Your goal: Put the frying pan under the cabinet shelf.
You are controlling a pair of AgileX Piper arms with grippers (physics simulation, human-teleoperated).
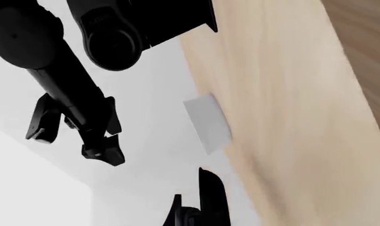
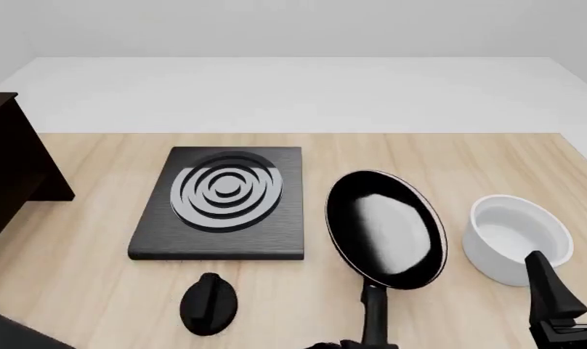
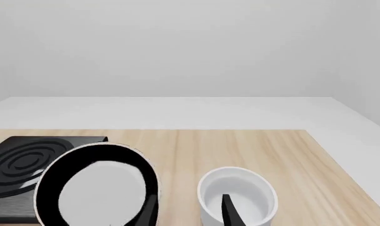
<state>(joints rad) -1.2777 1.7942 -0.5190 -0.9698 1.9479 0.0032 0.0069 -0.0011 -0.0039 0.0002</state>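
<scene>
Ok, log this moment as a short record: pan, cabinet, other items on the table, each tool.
frying pan: lifted off the table, right of the stove plate, handle pointing toward the arms' side
frying pan held: yes, the left tool grips it by the handle
cabinet shelf: far left edge of the front view, only partly in frame
stove plate: between cabinet shelf and pan
white bowl: right of the pan
black knob-like item: in front of the stove plate
right tool: near the bowl, open, empty
left tool: holding the pan
task status: pan not yet under the shelf
</scene>
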